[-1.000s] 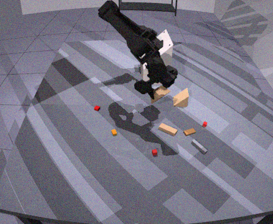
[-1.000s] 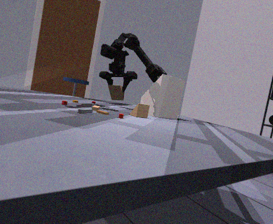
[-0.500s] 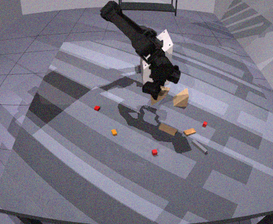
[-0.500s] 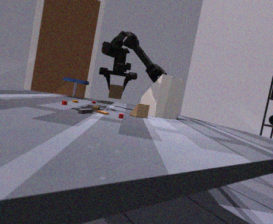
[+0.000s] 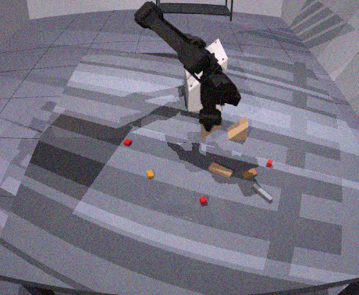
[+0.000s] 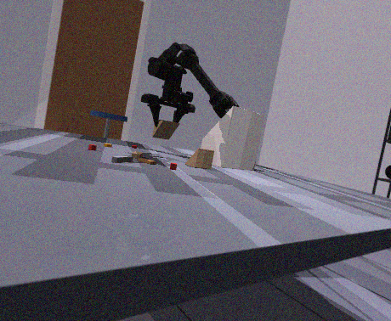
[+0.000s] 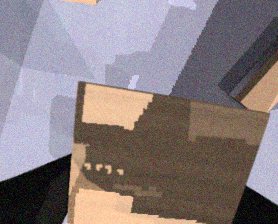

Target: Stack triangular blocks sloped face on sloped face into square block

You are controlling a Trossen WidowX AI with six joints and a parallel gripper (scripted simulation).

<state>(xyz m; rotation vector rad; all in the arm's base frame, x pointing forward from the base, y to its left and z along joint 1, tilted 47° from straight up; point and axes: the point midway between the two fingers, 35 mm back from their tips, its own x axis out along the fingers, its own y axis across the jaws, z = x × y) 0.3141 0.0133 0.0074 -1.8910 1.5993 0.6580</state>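
Note:
One triangular wooden block (image 5: 238,130) (image 6: 202,159) stands on the table near the white robot base, its slope going down to the left in the exterior view. My gripper (image 5: 210,127) (image 6: 167,121) is shut on the other triangular block (image 6: 166,130) (image 7: 165,150), which hangs tilted above the table. In the top view the gripper is left of the standing block and partly hides the held one. In the wrist view a broad flat face of the held block fills the lower middle. The two blocks are apart.
A long tan block (image 5: 220,170), a small brown block (image 5: 250,173) and a grey bar (image 5: 262,193) lie on the table. Red cubes (image 5: 127,142) (image 5: 269,163) (image 5: 204,200) and an orange block (image 5: 150,174) lie around them. The white base (image 6: 238,139) stands behind the standing block.

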